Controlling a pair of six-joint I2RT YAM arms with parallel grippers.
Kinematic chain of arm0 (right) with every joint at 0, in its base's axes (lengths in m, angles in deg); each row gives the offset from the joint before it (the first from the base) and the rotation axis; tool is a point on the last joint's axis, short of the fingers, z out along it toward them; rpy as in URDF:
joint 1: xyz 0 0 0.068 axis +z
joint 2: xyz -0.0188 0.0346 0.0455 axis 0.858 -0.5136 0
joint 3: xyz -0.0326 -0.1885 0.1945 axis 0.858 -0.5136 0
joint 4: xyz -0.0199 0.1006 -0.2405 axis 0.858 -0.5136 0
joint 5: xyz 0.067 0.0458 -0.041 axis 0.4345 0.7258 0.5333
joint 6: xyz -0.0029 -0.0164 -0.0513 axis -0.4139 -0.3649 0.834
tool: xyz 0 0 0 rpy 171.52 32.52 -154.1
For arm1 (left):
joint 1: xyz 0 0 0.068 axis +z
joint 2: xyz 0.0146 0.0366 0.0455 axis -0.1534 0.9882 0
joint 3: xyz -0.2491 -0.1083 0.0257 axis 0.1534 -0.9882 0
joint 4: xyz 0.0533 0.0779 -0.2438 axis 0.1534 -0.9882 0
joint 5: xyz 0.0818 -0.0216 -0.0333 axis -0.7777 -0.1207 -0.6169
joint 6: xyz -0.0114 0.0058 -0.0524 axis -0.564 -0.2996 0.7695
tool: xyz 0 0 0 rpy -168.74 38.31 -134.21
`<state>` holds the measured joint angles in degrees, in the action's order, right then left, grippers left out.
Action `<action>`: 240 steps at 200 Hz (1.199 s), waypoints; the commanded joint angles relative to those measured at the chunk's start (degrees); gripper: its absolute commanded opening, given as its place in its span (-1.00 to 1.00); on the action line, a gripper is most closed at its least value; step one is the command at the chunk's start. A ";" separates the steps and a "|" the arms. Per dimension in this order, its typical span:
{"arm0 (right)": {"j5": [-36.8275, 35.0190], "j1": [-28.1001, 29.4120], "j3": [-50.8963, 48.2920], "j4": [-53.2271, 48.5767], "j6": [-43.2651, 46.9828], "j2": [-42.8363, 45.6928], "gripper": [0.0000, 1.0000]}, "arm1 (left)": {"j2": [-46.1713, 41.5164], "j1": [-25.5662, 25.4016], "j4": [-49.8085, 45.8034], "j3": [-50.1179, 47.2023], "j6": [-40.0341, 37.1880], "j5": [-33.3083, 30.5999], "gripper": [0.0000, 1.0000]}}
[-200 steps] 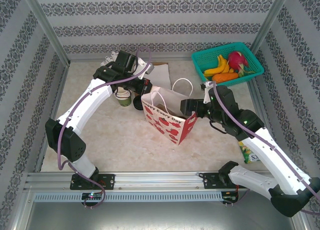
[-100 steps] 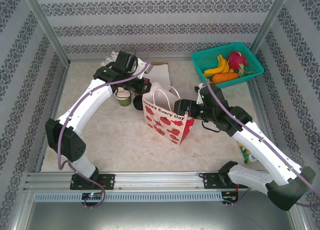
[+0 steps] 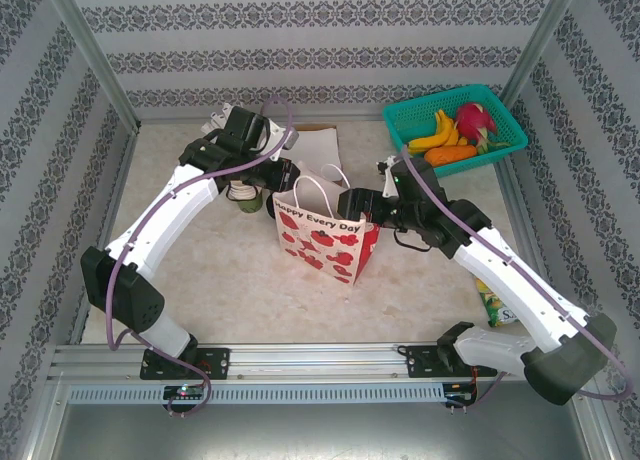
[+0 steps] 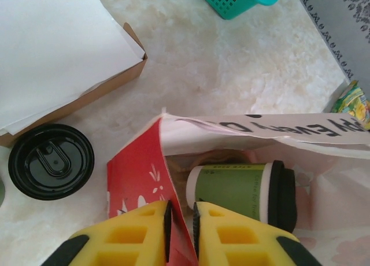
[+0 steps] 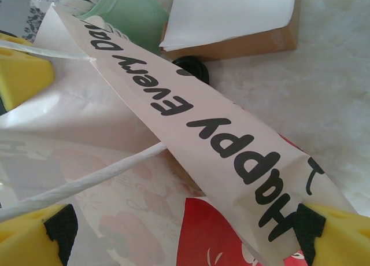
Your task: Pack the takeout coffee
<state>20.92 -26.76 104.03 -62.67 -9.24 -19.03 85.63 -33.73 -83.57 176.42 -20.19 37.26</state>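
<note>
The takeout coffee (image 4: 240, 191), a green cup with a black lid, lies on its side inside the red-flowered paper bag (image 3: 320, 242). My left gripper (image 4: 181, 217) hangs over the bag's left end (image 4: 136, 173). Its yellow pads stand a narrow gap apart, and the red side wall slants through that gap. From above, that gripper (image 3: 283, 180) sits at the bag's rear left corner. My right gripper (image 5: 185, 228) is wide open, straddling the lettered rim (image 5: 231, 144) and a white handle. It (image 3: 352, 202) is at the bag's rear right corner.
A loose black lid (image 4: 51, 161) and a brown box with white paper (image 4: 58, 58) lie just behind the bag. Stacked green cups (image 3: 243, 195) stand at its left. A teal fruit basket (image 3: 455, 125) sits back right. A snack packet (image 3: 493, 305) lies at the right.
The right gripper has moved left onto the bag's rim. The bag has shifted left and stands straighter. The left pads have parted slightly.
</note>
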 commanded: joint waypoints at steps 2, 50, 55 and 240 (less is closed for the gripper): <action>2.63 -0.77 2.21 0.20 1.89 -1.83 0.96 | -2.24 0.00 0.86 -1.06 1.42 -0.72 -0.53; 4.92 -2.32 5.58 0.49 4.06 -5.30 0.95 | -4.76 0.09 1.14 -2.81 2.65 -2.28 -0.27; 5.04 -2.44 5.94 0.40 4.27 -5.75 0.96 | -5.18 0.03 1.20 -3.16 2.82 -2.82 -0.24; -5.19 -6.71 13.85 -5.71 9.59 -7.68 0.96 | -17.59 5.58 9.65 -11.63 11.71 -13.12 1.00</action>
<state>25.29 -33.01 116.14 -64.46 -1.00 -29.83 69.83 -29.27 -76.71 165.32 -10.83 30.09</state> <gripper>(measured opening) 0.978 0.982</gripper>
